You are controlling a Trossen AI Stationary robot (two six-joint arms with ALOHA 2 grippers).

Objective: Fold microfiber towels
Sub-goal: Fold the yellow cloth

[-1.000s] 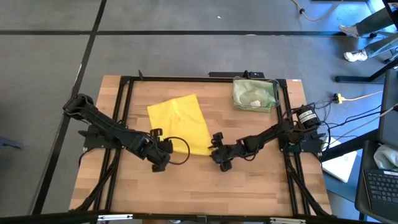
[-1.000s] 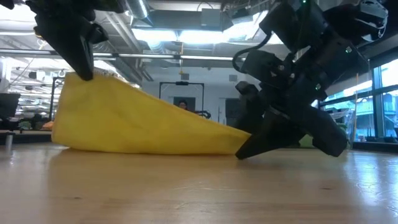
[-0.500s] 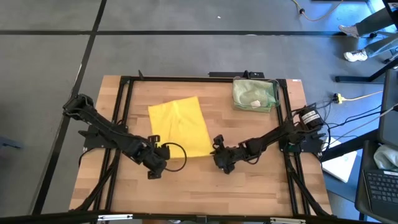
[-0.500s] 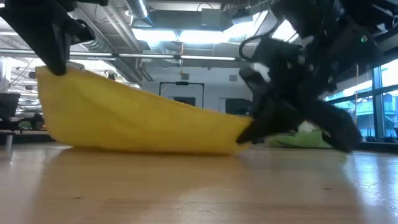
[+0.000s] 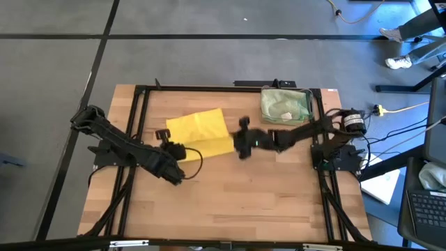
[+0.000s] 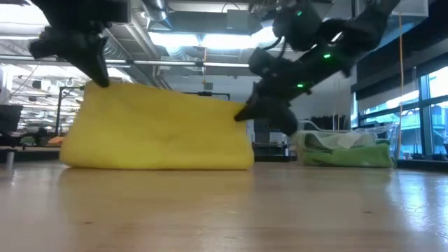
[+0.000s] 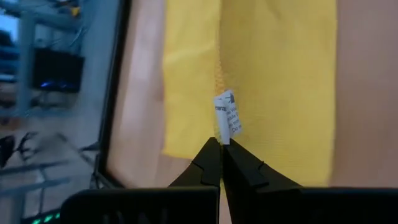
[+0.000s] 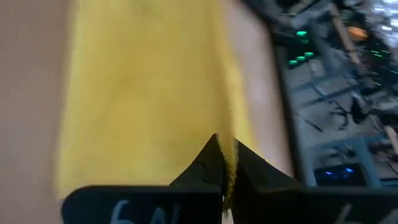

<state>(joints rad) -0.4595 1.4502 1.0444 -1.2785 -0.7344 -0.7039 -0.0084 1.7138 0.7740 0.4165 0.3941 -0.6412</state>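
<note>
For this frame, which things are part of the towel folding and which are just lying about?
In the job:
yellow towel, lifted by two corners
left gripper, shut on one corner
right gripper, shut on the other
green towels, waiting in the bin

Lying about:
clear plastic bin
cables beside the table

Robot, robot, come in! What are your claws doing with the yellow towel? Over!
Left gripper and right gripper shut on the yellow towel, near edge lifted off the table. Nothing in the way.
</note>
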